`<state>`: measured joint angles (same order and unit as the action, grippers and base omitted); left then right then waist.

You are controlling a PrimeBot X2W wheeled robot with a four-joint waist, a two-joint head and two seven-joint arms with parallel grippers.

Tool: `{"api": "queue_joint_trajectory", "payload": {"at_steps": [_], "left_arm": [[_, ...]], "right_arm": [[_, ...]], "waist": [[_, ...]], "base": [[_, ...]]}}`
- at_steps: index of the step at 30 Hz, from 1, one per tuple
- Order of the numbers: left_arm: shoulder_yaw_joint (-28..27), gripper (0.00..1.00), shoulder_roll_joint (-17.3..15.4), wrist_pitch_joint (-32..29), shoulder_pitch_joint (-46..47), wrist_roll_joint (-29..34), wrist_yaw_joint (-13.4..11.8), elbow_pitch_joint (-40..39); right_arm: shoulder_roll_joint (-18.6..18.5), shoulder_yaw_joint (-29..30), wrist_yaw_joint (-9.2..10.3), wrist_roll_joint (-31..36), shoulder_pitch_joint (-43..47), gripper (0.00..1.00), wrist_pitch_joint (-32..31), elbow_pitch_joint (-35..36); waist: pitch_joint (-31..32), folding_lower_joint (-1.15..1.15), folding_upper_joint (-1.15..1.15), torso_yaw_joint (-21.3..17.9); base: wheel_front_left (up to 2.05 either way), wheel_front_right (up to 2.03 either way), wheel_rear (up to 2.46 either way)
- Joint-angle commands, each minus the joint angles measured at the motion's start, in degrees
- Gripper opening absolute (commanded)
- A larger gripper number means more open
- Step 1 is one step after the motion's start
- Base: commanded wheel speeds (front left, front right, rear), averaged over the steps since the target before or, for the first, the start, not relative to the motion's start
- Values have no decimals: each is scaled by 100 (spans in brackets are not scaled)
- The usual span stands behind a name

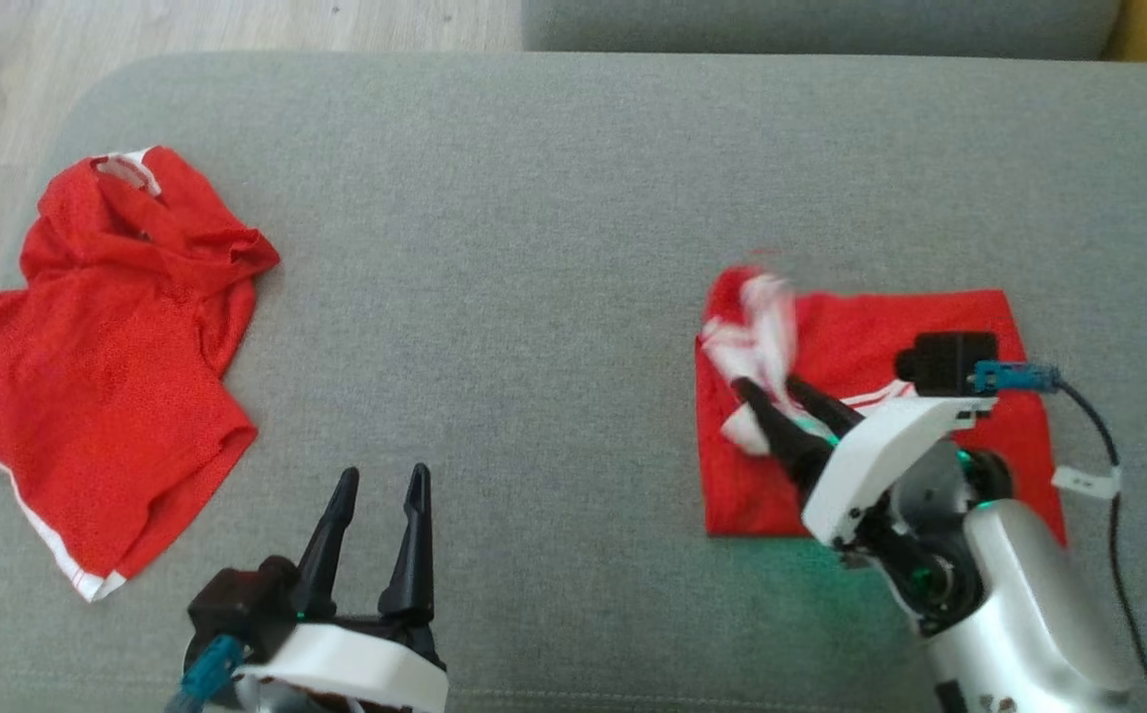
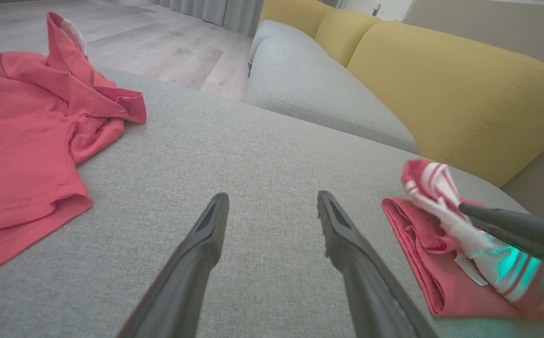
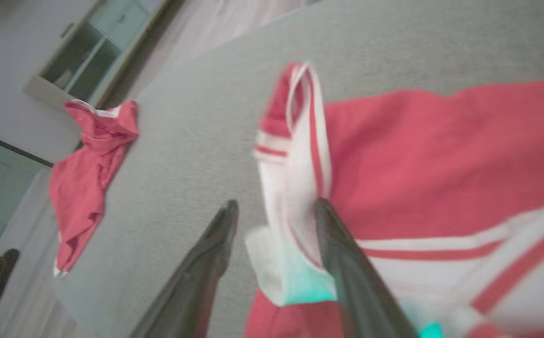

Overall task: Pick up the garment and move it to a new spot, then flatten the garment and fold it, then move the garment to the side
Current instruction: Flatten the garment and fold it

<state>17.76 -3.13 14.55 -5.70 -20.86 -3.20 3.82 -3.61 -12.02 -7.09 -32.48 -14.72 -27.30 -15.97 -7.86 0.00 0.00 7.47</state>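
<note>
The garment (image 1: 881, 322) lies folded into a red rectangle on the right of the grey sofa cushion (image 1: 534, 248). Its white, red-striped band (image 1: 762, 327) sticks up from the left part, blurred. My right gripper (image 1: 767, 382) reaches over the garment from the lower right. In the right wrist view this gripper (image 3: 276, 203) stands open, with the striped band (image 3: 295, 141) loose between its fingers and against the right one. In the left wrist view the folded garment (image 2: 422, 263) and band (image 2: 429, 180) sit at the right. My left gripper (image 1: 383, 473) (image 2: 273, 196) is open and empty over bare cushion.
A second red garment (image 1: 108, 366) (image 2: 18, 155) (image 3: 89, 178) lies crumpled at the cushion's left end, near its edge. Wooden floor (image 1: 237, 25) lies beyond. Another grey cushion (image 2: 309, 84) and a yellow backrest (image 2: 441, 94) are further on. A black cable (image 1: 1113, 465) hangs by my right wrist.
</note>
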Motion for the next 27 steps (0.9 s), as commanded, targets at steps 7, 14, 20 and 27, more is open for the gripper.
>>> {"api": "queue_joint_trajectory", "payload": {"at_steps": [7, 14, 20, 27], "left_arm": [[-318, 100, 25, 45, -46, 91, -5, -112], [-352, 100, 25, 45, -132, 135, 6, -141], [-317, 100, 25, 45, -188, 122, 2, -145], [-431, 100, 25, 45, -334, 462, 62, -60]], "right_arm": [[72, -179, -40, -381, 172, 100, 1182, 742], [73, 450, -40, 723, 878, 100, 2282, 1227], [71, 1061, -40, 1990, 1335, 100, 3039, 915], [71, 1666, -40, 2975, 1756, 100, 4089, 206]], "waist": [[213, 0, 0, -136], [348, 0, 0, -264], [483, 0, 0, -284], [834, 0, 0, -157]], "base": [[0, 0, 0], [0, 0, 0], [0, 0, 0], [0, 0, 0]]}}
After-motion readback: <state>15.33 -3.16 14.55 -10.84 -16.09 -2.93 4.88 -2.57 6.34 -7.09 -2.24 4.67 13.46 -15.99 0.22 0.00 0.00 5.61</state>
